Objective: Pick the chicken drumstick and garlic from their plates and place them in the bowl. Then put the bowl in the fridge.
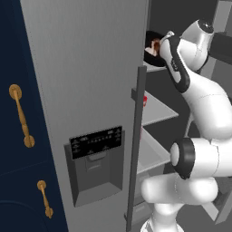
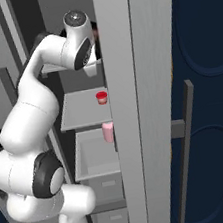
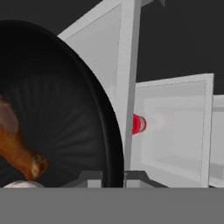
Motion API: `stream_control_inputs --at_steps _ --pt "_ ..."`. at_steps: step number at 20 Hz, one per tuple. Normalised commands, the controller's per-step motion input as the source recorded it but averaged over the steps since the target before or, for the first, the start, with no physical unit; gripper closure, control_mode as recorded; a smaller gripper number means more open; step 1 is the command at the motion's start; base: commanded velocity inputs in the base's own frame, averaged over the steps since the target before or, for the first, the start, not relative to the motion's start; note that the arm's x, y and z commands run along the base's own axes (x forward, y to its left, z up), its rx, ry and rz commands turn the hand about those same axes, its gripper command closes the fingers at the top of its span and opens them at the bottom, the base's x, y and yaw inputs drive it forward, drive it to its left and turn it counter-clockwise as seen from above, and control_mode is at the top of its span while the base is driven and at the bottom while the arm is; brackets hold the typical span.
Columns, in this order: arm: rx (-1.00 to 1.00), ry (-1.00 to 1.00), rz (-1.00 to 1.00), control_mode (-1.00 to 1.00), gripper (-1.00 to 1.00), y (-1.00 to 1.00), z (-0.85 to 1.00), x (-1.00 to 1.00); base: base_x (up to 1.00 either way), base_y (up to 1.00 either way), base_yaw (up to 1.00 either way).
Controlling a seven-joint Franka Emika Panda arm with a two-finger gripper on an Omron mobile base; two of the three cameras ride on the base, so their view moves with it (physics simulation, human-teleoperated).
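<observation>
- The fridge [image 1: 86, 90] is the biggest thing here. It is tall and grey, its door stands open, and a dark panel [image 1: 96, 142] and a long bar handle [image 1: 136, 145] sit on the front.
- Navy cabinets [image 1: 18, 136] with brass handles [image 1: 21, 116] stand beside the fridge.
- My white arm [image 1: 204, 113] reaches up into the top of the fridge.
- White shelves [image 2: 83, 110] sit inside, one under the other.
- The black bowl [image 3: 57, 109] is up high in the fridge, at the top shelf [image 1: 156, 68]. I see its dark edge by my hand in the left base view [image 1: 149, 50].
- The chicken drumstick [image 3: 17, 148] lies inside the bowl, bone end down low.
- A bit of the pale garlic [image 3: 24, 184] peeks out at the bottom of the bowl, just under the drumstick.
- My gripper [image 3: 113, 177] sits on the bowl's rim, one finger on each side. It looks closed on the rim and holds the bowl.
- A small red cup [image 2: 101, 98] stands on the middle shelf.
- A small pink thing [image 2: 108, 132] stands on the shelf below that.
</observation>
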Motion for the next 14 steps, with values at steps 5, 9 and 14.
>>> stream_control_inputs --at_steps 5,9,14 --pt "0.01 0.0 0.02 -1.0 1.0 0.0 -0.13 0.59 0.0 0.0 0.0" --pt "0.0 0.0 0.0 -1.0 1.0 0.1 -0.02 0.66 0.0 0.0 0.0" --pt "0.0 0.0 0.0 -1.0 -1.0 0.12 -0.04 0.4 0.0 0.0 0.0"
